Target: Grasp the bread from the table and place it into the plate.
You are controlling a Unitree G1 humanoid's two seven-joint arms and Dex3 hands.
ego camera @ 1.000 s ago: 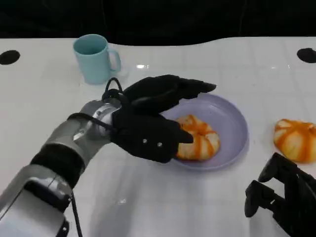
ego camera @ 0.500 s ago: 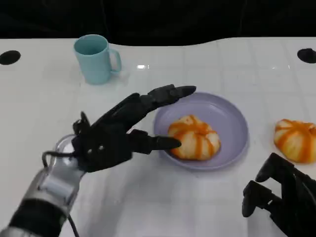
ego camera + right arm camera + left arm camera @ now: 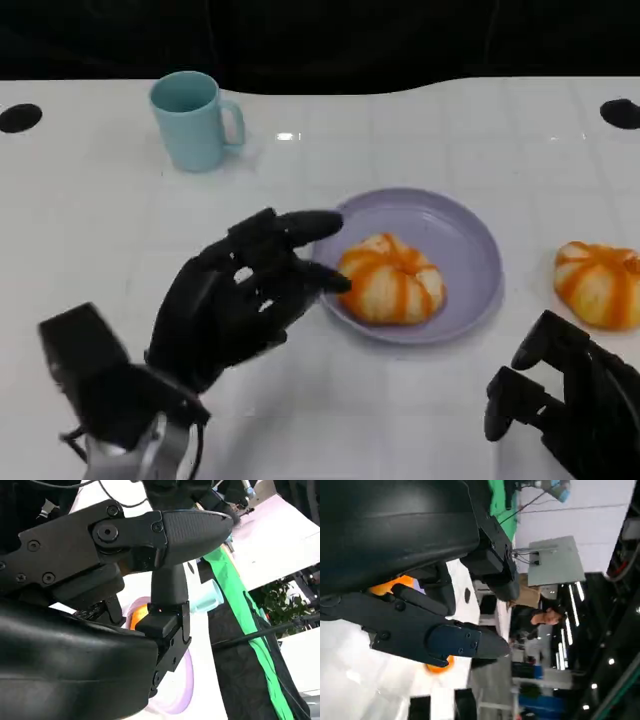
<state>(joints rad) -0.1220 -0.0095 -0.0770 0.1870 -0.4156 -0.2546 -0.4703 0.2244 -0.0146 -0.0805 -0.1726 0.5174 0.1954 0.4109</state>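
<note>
— Left hand (image 3: 240,300) hung empty, fingers spread, tips just beside the bread (image 3: 392,280) lying in the plate (image 3: 470,240). Risk?

— A careless sweep might have nudged that bread or clipped the plate rim. Right hand (image 3: 560,410) sat loosely closed, empty, near a second bread (image 3: 598,283) on the table (image 3: 100,200).

— Anything extra from the wrists?

— Left wrist view showed a person (image 3: 545,617) beyond the table; head view showed the mug (image 3: 195,120).
</note>
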